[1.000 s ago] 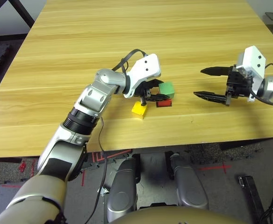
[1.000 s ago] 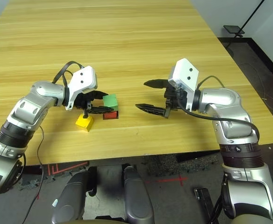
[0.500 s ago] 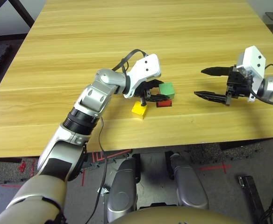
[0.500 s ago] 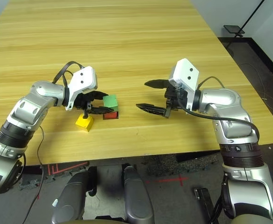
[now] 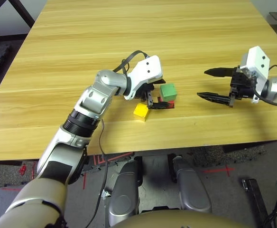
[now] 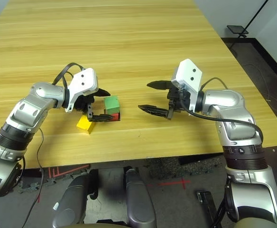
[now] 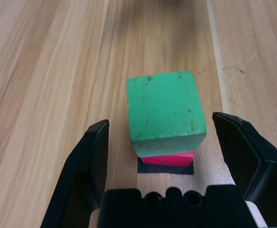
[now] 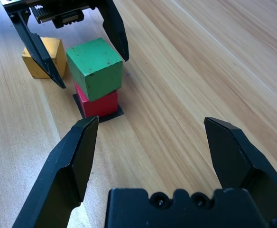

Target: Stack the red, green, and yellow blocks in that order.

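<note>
Where matte cubes stack, green cube (image 7: 164, 111) tops red cube (image 8: 99, 103).

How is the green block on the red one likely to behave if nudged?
The green block sits skewed on the red block, overhanging it, so a nudge could probably slide or tip it off. Its flat faces suggest it would not roll. It looks rigid and matte, likely easy for the open left gripper to grip.
</note>
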